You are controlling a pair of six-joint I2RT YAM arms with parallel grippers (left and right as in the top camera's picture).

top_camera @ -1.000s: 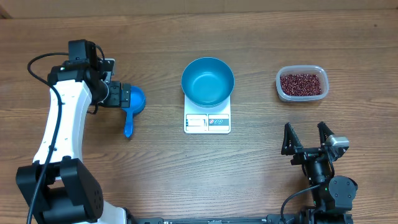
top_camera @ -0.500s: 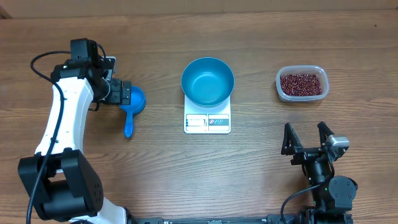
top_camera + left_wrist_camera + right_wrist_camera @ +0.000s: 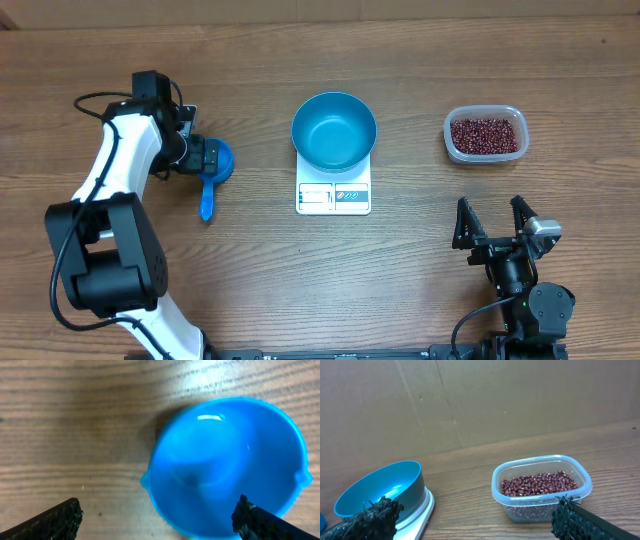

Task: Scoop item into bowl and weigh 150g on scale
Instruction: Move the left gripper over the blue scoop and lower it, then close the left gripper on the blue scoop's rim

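The dark red beans [image 3: 485, 133] lie in a clear plastic tub [image 3: 510, 150] at the right, also in the right wrist view as beans [image 3: 540, 483]. The empty blue bowl [image 3: 334, 130] stands on the white scale [image 3: 333, 197]; the right wrist view shows the bowl [image 3: 380, 487] and scale [image 3: 422, 510] at left. A small blue scoop [image 3: 225, 165] lies left of the scale. My left gripper [image 3: 210, 158] hovers open over its cup [image 3: 225, 465], fingers [image 3: 57, 520] well apart. My right gripper [image 3: 492, 222] rests open near the front edge, holding nothing.
The scoop's handle [image 3: 207, 200] points toward the table's front. A brown cardboard wall [image 3: 470, 400] stands behind the table. The tub [image 3: 542, 487] sits about a hand's width right of the scale.
My left arm has swung to the right, carrying its open gripper further over the scoop's cup. The scoop, bowl and right arm have not moved.
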